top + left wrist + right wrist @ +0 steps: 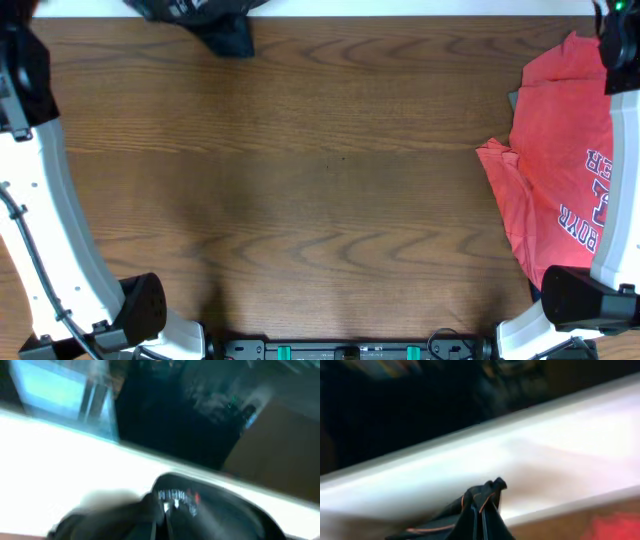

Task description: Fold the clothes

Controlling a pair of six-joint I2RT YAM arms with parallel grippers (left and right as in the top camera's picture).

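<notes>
Item one, the wooden table [300, 180]: brown grain, and we place everything else by it. Item two, the black jersey [215, 30]: from overhead we see a dark crumpled bunch at the table's far edge, left of its middle, part hanging over the wood and part passing beyond the far edge out of the picture. Item three, the left gripper [167, 515]: we cannot see it from overhead. In its own badly blurred wrist view the jaws are closed, with dark cloth humped over them. That cloth is the black jersey [210, 510], and it shows a line of white lettering and a small orange-red mark. Item four, the right gripper [482, 517]: its jaws are pressed together on a peaked fold of the black jersey [487, 492], where thin orange lines run along the cloth. Item five, the red T-shirt [555, 150]: it is spread loosely and rumpled at the table's right end, with white and dark lettering toward the near right corner and its right part hidden under the arm. Item six, the left arm [50, 220]: a white casing that curves from the table's near left corner up along its left end. Item seven, the right arm [620, 200]: white, rising along the table's right end above the red shirt. Item eight, a white ledge [400, 7]: a pale strip just beyond the table's far edge, and it shows as a bright band in both wrist views.
</notes>
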